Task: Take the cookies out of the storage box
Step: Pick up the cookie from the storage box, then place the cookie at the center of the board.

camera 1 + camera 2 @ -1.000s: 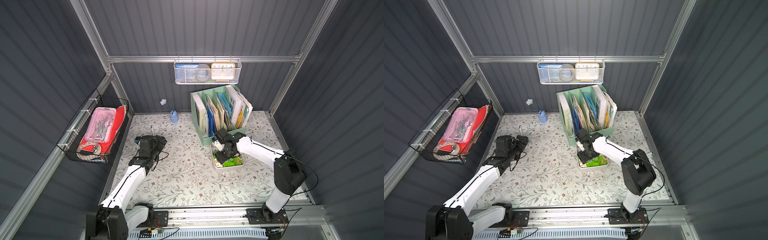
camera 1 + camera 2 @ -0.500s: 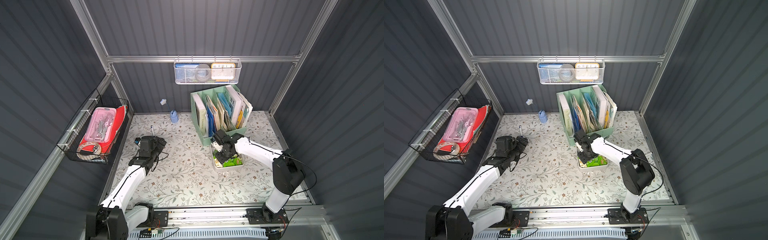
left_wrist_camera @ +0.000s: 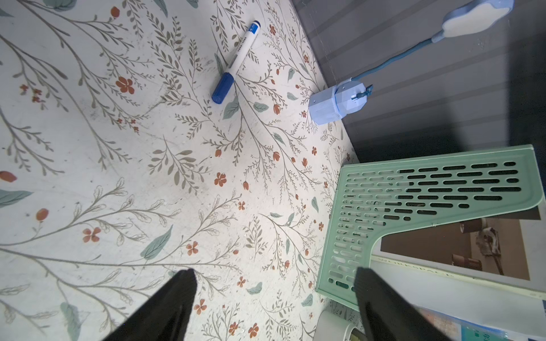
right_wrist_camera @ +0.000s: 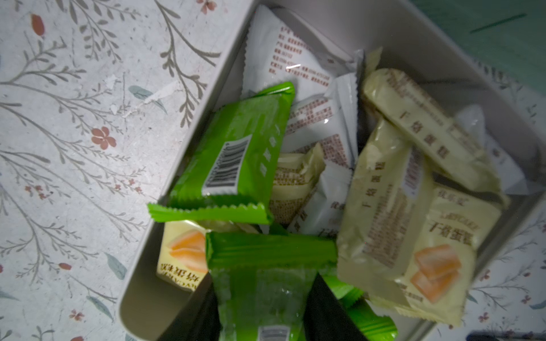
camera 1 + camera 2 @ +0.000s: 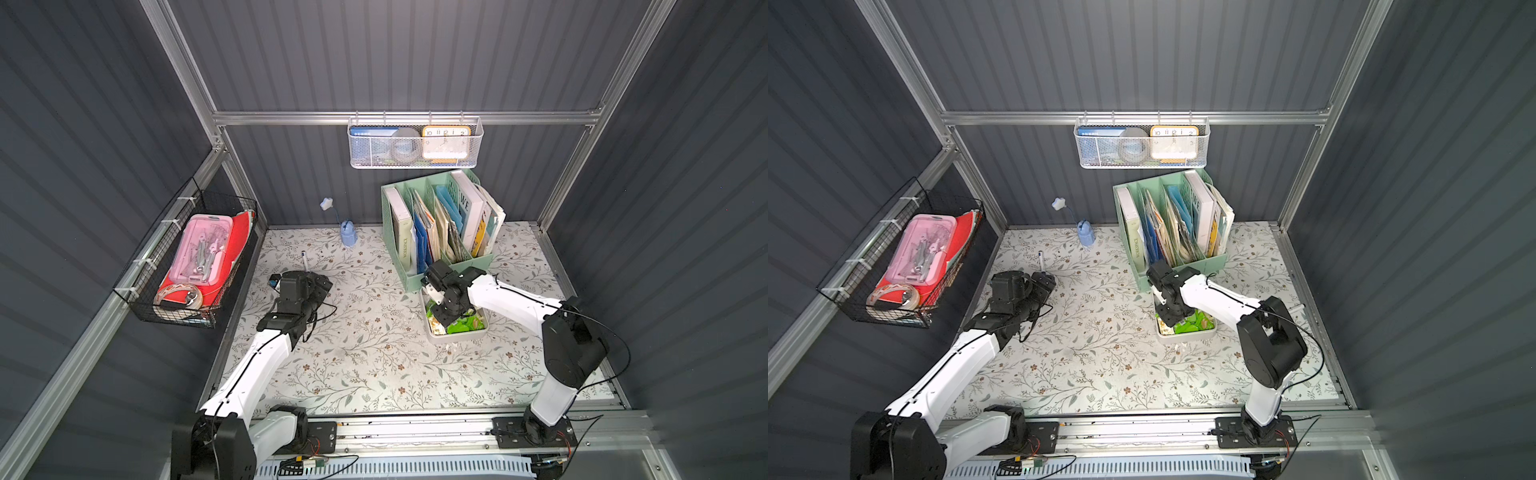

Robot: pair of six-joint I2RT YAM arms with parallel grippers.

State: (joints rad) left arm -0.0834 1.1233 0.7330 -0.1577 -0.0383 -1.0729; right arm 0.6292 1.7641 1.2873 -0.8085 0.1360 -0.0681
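Note:
The storage box [image 5: 457,334] [image 5: 1187,336], a shallow light-grey tray, sits in front of the organiser in both top views. It holds several cookies [image 5: 463,324] [image 5: 1192,324] in green, pale yellow and white packets. My right gripper [image 5: 442,318] [image 5: 1169,320] [image 4: 264,280] reaches down into the box, its two fingers pressed against the sides of a green cookie packet [image 4: 266,257]. Another green packet [image 4: 233,153] leans on the box wall [image 4: 139,295]. My left gripper [image 5: 320,284] [image 5: 1046,282] [image 3: 274,271] hovers open and empty above the floral mat, far left of the box.
A mint-green file organiser [image 5: 440,232] [image 3: 413,192] with books stands right behind the box. A blue marker [image 5: 304,259] [image 3: 236,62] and a small blue lamp [image 5: 348,237] [image 3: 336,103] lie near the back wall. A black wire basket [image 5: 187,266] and a white mesh basket [image 5: 415,143] hang on the walls.
My right gripper's jaws have narrowed onto the green packet, and the arm has edged slightly left over the box. The left arm has hardly moved.

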